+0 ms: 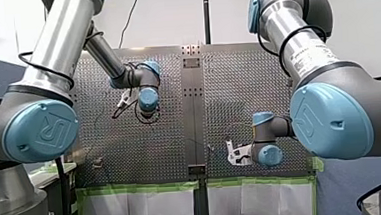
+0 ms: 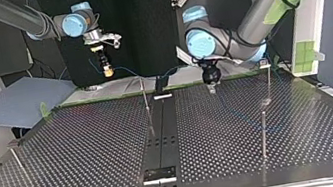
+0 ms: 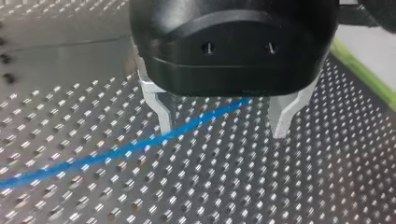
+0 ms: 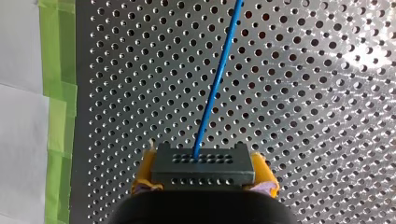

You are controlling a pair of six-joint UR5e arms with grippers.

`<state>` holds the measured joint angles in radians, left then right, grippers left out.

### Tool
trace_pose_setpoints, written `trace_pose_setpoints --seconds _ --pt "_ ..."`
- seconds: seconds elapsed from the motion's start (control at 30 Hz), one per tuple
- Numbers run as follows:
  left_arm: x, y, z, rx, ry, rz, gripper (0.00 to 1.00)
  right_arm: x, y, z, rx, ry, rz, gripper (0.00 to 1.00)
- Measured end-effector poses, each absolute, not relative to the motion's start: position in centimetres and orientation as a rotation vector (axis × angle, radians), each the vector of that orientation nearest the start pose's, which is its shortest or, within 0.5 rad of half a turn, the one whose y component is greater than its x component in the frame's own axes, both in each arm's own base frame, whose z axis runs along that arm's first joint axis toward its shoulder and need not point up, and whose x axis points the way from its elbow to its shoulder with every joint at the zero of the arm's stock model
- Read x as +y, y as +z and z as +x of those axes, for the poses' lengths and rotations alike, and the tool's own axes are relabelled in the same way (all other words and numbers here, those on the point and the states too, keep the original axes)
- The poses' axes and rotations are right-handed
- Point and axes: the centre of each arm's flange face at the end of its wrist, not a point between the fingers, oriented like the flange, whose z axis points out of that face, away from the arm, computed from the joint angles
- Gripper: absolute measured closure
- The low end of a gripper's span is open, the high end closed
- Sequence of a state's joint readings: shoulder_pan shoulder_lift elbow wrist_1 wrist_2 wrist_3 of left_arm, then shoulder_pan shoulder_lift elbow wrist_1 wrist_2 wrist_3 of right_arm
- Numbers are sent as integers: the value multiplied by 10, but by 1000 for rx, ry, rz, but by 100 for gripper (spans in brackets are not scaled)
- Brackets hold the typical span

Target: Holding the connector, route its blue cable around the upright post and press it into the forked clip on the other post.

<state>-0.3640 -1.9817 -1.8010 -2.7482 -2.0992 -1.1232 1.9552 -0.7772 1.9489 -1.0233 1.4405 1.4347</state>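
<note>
Perforated metal forms the tabletop (image 2: 87, 151), edged with green tape (image 4: 58, 93) over white sheeting (image 4: 18, 116). In the top view a thin upright post (image 2: 146, 102) rises near the middle seam, and a second post (image 2: 263, 131) stands toward the right. The robot's right pincer (image 4: 203, 170), with yellow pads (image 4: 142, 175), is clamped on the grey connector (image 4: 203, 163). It holds the connector in the air near the tabletop's edge closest to the arms, at the top view's left. The blue cable (image 4: 217, 88) leaves the connector's face and runs straight away over the holes. The robot's left pincer (image 3: 223, 121), black with metal fingers (image 3: 161, 109), hangs low over the tabletop with its fingers spread apart, gripping nothing. The cable passes beneath it, crossing the gap beside one fingertip. Whether it touches that finger cannot be told.
</note>
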Motion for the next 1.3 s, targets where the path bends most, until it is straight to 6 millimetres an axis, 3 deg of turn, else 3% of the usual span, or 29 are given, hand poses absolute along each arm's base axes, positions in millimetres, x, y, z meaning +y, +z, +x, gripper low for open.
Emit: trace_pose_setpoints --seconds 0.43,0.7,1.1,1.3 --pt "-276 172 472 1804 502 372 0 -443 -15 337 -885 1399 1746 56" --pt "-294 137 461 1836 440 416 0 -444 -15 337 -886 1398 1745 56" --pt "-302 124 454 1849 401 407 0 -444 -13 338 -881 1398 1743 56" --pt "-313 101 445 1871 381 440 0 -444 -13 339 -880 1401 1743 56"
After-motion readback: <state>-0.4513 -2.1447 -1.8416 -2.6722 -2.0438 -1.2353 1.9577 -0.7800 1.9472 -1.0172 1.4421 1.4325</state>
